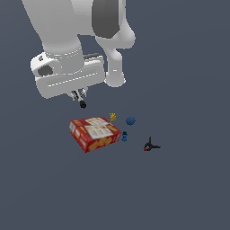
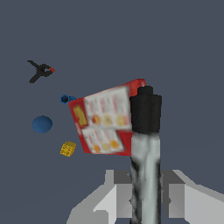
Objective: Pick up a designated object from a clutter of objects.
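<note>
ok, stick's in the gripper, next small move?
Probably lift straight up a little more. The gripper is shut on the white-black stick, black end down, already above the red cracker box, so only holding it clear remains.

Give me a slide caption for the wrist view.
Stick clamped in the jaws, held above the red box.

Arm (image 1: 72, 27): upper links cut off by the exterior view's top edge.
End effector (image 1: 79, 95): fingers largely hidden under the white hand housing in the exterior view; cut off by the wrist view's edge.
White-black stick (image 2: 145, 148): lower shaft runs out of the wrist view; hides part of the red cracker box (image 2: 105, 122).
Box print: blurred, unreadable.
Yellow piece (image 1: 112, 117): too small to identify.
</note>
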Robot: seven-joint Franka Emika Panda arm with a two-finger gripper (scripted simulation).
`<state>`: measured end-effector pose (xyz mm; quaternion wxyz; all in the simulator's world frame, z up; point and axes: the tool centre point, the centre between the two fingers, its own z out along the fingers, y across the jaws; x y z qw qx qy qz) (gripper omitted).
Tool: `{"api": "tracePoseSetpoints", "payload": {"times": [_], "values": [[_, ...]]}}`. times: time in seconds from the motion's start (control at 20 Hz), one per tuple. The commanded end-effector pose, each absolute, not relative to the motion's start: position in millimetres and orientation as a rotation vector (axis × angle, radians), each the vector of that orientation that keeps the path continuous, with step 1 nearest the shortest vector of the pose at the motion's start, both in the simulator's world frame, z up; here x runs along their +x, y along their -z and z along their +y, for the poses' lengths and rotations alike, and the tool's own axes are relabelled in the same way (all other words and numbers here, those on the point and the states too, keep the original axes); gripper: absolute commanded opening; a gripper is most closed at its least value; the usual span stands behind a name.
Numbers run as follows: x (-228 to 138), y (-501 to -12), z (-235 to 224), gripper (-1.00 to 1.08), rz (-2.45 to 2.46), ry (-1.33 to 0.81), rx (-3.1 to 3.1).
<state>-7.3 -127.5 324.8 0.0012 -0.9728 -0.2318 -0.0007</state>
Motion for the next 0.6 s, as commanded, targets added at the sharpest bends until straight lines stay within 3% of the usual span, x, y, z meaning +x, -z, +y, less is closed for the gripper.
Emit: {"api": "tracePoseSetpoints", "payload": {"times": [0.0,0.55], "values": [[-2,-343,-146,-1.0,-0.729,0.0,-3.054],[17,-398,-202,-1.0,-0.729,0.0,-3.056]]}}
